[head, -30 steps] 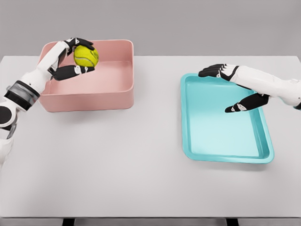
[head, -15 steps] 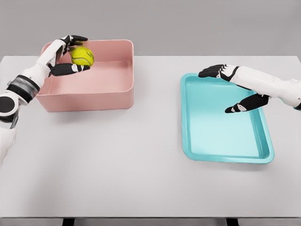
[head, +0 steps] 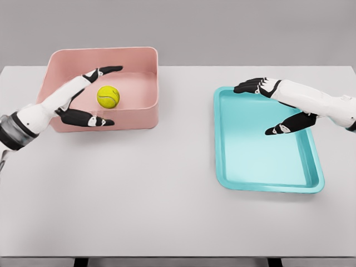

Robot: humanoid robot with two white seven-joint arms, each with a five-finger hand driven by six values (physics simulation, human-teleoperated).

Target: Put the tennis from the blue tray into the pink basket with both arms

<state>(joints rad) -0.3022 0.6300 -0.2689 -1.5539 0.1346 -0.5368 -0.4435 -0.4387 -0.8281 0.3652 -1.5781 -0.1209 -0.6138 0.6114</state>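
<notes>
A yellow-green tennis ball (head: 108,96) lies inside the pink basket (head: 146,61) at the table's back left, free of any hand. My left hand (head: 103,94) is over the basket's front part with fingers spread wide, the ball showing between thumb and fingers without contact. The blue tray (head: 261,167) on the right holds nothing. My right hand (head: 261,105) hovers open above the tray's far end, fingers and thumb apart.
The grey-white table (head: 167,194) carries only the basket and the tray. A wide stretch of tabletop lies between them and toward the front edge.
My left hand spread its fingers and let go of the ball, which dropped down into the basket. The hand also pulled back toward the basket's front. The right arm stayed still.
</notes>
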